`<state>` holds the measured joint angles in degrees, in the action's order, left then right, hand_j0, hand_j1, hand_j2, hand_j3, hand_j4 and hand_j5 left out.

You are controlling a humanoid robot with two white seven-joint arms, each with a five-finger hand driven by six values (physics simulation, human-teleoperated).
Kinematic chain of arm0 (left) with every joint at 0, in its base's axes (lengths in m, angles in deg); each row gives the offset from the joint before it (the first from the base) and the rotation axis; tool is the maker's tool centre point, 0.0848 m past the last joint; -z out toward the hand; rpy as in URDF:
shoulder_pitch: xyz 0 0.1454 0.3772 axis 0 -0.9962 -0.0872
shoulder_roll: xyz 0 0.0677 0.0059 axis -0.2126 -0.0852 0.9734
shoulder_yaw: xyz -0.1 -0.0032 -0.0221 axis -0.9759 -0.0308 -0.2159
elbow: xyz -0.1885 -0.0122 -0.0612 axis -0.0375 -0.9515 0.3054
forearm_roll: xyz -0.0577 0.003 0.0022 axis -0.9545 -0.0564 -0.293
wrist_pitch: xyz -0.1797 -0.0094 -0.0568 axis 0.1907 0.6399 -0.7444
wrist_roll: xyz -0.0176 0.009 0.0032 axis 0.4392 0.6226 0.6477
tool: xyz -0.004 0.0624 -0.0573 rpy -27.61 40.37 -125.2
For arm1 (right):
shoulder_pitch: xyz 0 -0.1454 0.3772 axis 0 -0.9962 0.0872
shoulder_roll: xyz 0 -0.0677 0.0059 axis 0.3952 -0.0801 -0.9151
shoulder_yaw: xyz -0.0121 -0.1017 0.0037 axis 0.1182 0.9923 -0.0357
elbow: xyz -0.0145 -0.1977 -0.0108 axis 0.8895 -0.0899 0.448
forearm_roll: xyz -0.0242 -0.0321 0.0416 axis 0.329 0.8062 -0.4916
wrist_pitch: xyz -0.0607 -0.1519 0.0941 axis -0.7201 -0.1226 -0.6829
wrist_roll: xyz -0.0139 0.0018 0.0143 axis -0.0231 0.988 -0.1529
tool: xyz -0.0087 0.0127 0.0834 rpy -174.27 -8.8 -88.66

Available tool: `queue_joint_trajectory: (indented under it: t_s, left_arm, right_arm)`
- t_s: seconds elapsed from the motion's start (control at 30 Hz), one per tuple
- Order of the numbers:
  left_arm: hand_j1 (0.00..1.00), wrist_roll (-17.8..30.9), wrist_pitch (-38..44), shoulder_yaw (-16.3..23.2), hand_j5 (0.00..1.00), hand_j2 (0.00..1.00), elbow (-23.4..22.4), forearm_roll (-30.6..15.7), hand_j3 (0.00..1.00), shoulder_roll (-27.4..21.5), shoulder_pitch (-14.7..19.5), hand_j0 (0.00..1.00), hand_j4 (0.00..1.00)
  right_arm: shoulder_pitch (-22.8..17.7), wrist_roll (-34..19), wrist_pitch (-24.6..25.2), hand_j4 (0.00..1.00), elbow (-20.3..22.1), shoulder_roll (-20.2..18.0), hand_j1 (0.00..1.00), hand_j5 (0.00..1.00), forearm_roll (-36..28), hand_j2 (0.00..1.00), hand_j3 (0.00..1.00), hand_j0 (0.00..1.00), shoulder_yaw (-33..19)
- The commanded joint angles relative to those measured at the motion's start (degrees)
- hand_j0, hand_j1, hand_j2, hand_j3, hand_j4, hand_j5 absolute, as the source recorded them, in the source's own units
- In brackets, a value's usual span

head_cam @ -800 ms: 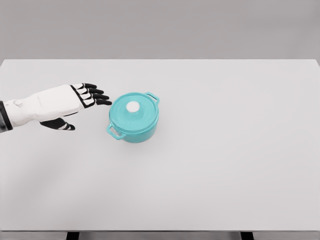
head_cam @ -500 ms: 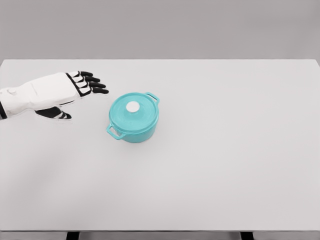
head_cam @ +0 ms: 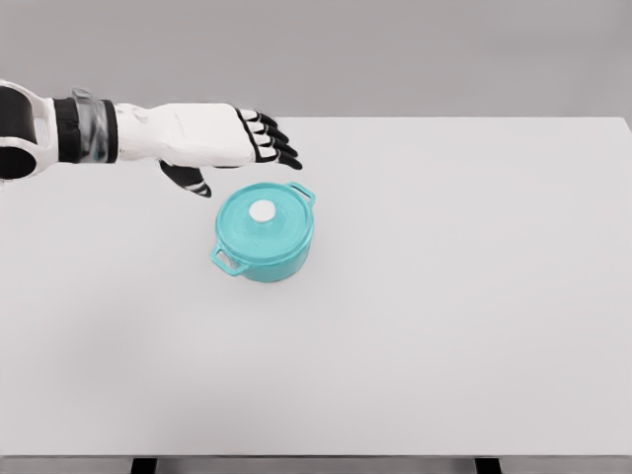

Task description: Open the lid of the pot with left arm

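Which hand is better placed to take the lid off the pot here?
The left hand. Its fingers are open and it sits in the picture just above the teal pot, close to the lid's white knob. The lid is on. No right arm is in view.

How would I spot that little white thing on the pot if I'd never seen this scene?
Start at the big white table and find the only pot on it, turquoise, left of centre. Its lid is on. The knob is the small white disc at the lid's middle, the one pale spot on all that turquoise.
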<state>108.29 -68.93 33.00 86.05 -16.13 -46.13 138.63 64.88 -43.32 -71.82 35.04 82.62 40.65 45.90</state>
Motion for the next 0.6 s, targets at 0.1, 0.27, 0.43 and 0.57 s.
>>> queue_joint_trajectory:
  t_s: [0.1,0.27,0.43,0.57]
  left_arm:
    - [1.0,-0.11,0.71,7.12,1.0,1.0,-3.32,0.5,1.0,4.27,1.58,1.0,1.0]
    - [1.0,-0.2,2.82,8.26,1.0,1.0,-8.51,0.41,1.0,5.94,2.73,1.0,1.0]
    - [1.0,-0.29,2.99,8.79,1.0,1.0,-8.6,0.41,1.0,6.03,2.64,1.0,1.0]
    - [1.0,-0.2,2.38,9.49,1.0,1.0,-8.51,0.59,1.0,6.21,2.55,1.0,1.0]
  right_arm:
    - [0.0,-0.02,-0.01,1.0,-0.02,-0.01,1.0,1.0,-0.01,1.0,1.0,1.0,0.01]
    - [0.0,-0.02,-0.01,1.0,-0.02,-0.01,1.0,1.0,-0.01,1.0,1.0,1.0,0.01]
    - [0.0,-0.02,-0.01,1.0,-0.02,-0.01,1.0,1.0,-0.01,1.0,1.0,1.0,0.01]
    - [0.0,-0.02,-0.01,1.0,-0.02,-0.01,1.0,1.0,-0.01,1.0,1.0,1.0,0.01]
